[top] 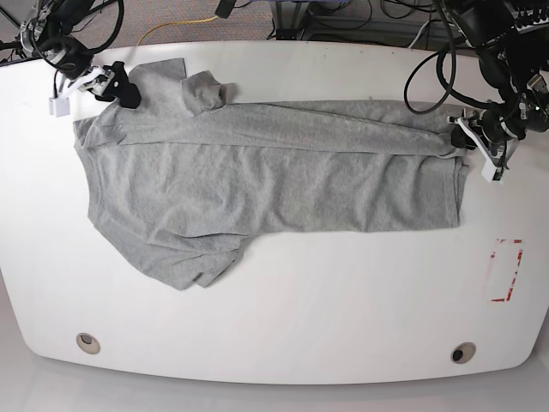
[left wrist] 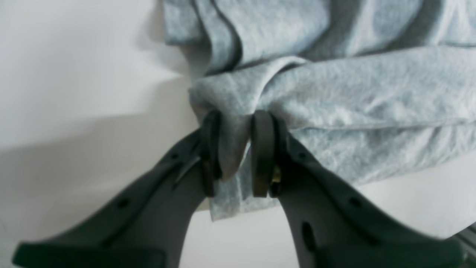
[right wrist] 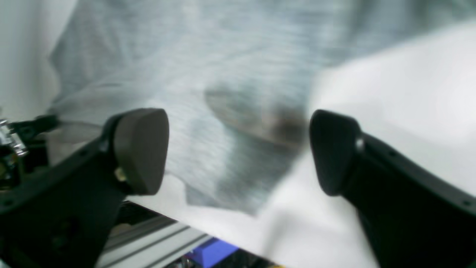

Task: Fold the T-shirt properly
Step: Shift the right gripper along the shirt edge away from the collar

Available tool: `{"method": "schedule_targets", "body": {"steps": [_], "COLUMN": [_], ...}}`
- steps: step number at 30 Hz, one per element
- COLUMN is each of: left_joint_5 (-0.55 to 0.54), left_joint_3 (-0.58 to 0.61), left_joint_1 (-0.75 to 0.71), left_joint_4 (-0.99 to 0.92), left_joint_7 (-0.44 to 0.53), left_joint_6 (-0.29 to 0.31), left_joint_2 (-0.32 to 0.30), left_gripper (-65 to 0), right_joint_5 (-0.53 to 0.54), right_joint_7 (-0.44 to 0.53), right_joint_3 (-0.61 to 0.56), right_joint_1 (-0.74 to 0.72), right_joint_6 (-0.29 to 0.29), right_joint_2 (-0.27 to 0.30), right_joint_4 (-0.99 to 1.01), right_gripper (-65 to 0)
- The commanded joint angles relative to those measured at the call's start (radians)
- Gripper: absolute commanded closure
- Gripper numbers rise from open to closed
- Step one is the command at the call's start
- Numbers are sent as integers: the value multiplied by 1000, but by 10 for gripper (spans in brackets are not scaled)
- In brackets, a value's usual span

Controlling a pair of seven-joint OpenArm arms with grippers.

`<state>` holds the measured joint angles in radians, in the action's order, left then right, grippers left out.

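Note:
The T-shirt (top: 274, 180) lies spread across the white table (top: 283, 326) with its plain grey side up and its top edge folded over lengthwise. At its right end my left gripper (top: 461, 136) is shut on a bunched corner of the cloth. The left wrist view shows that fold of T-shirt (left wrist: 334, 96) pinched in my left gripper (left wrist: 236, 149), between its two pads. My right gripper (top: 124, 89) is at the far left corner by the sleeve. In the right wrist view my right gripper (right wrist: 238, 152) stands wide open just above the blurred T-shirt (right wrist: 208, 74), holding nothing.
A red-outlined rectangle (top: 506, 270) is marked on the table at the right. Two round grommets (top: 87, 342) (top: 463, 353) sit near the front edge. Cables run along the back. An aluminium rail (right wrist: 156, 238) and a blue part (right wrist: 212, 251) show below the table edge.

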<state>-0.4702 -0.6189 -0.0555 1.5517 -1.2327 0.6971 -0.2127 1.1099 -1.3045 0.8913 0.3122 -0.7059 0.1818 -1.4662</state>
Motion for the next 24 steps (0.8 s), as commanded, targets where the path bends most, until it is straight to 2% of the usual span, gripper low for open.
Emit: {"method": "schedule_targets", "body": {"steps": [1,6,13,16,24], "left_joint_5": [-14,-14,-14,-14,-14], "left_joint_3": [-2,-2,-2,-2,-2], "left_joint_1": [12,13,13,13,13], "left_joint_4": [14,14,14,14,13], "left_joint_7": [14,14,14,14,14], "left_joint_6": [1,1,1,1,1], "left_joint_2": [-27,-27,-27,-27,-27], "left_gripper": [-129,-128,-128,-128,-128], "right_joint_5": [-46,-47,-46,-47,-29], "right_joint_7": [-37,-37,-37,-37,-43], "right_joint_3": [1,1,-1,-1,4], "right_joint_1": [17,15,12,12,18], "right_joint_6": [8,8,8,8,8], "right_joint_2": [-6,-12,-5,-5,-6], "right_joint_4": [-3,-4,-4,-6,-190], "right_gripper": [-472,-266,-105,-10,0]}}
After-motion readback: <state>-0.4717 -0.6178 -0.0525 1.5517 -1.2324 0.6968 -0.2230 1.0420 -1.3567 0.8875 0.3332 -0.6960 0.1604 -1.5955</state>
